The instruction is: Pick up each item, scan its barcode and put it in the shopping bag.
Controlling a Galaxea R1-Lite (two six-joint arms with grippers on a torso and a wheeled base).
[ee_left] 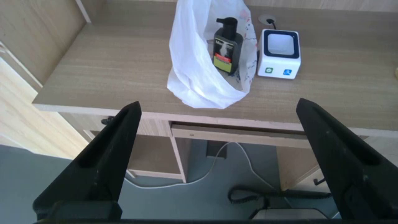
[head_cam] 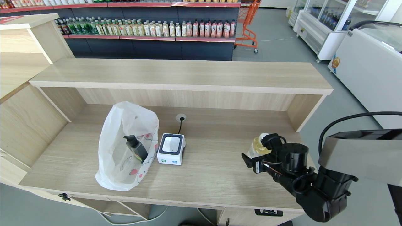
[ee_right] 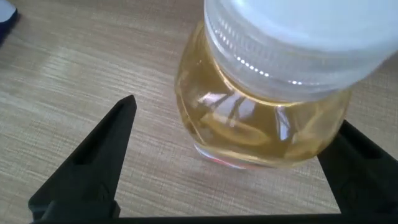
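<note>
A small clear bottle of amber liquid with a white cap stands upright on the right side of the wooden counter. My right gripper is open around it, and in the right wrist view the bottle stands between the two dark fingers with a gap on one side. A white shopping bag stands open at the left with a dark pump bottle inside. The white barcode scanner sits right beside the bag. My left gripper is open, off the counter's front edge, facing the bag.
A raised wooden shelf and side walls enclose the counter's back and sides. The scanner's cable runs to a grommet hole. Bare counter lies between the scanner and the amber bottle. A white freezer stands at the right.
</note>
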